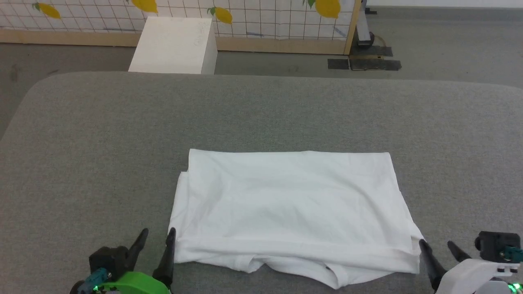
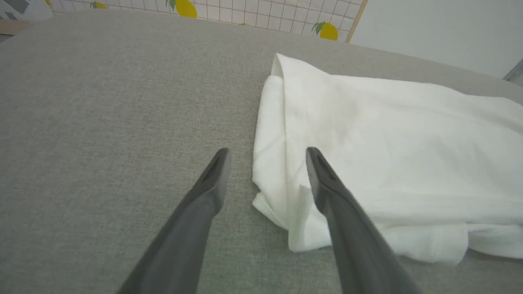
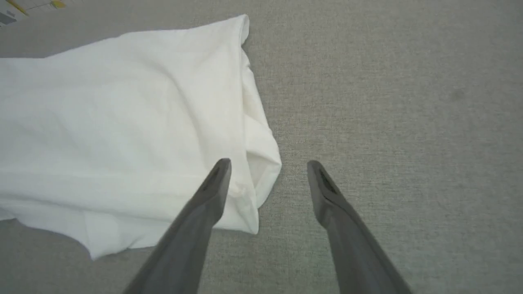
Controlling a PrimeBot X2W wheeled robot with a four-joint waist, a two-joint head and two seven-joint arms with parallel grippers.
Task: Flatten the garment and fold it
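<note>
**Q:** Head view: what is shown, and where is the cloth?

**A:** A white garment (image 1: pixel 286 204) is seen folded into a broad rectangle. It is laid flat on the near middle of a grey fabric-covered counter (image 1: pixel 102 143). Loose layers are seen poking out along its near edge.

**Q:** How are the tools set?

**A:** The left tool (image 1: pixel 158 231) is held at the near left corner and the right tool (image 1: pixel 435 243) at the near right corner. Both are spread wide and nothing is gripped. In each wrist view, one finger is seen over the corner's layers, but contact cannot be told.

**Q:** How is it expected to handle?

**A:** It is judged light, thin and limp, so its layers would likely sag and slide apart if only one were lifted. The stacked corners would best be pinched through all layers, both together.

**Q:** Are any containers seen?

**A:** A white box (image 1: pixel 173 43) is seen on the floor beyond the counter's far edge, well apart from the garment. No opening is shown, so its contents cannot be told.
</note>
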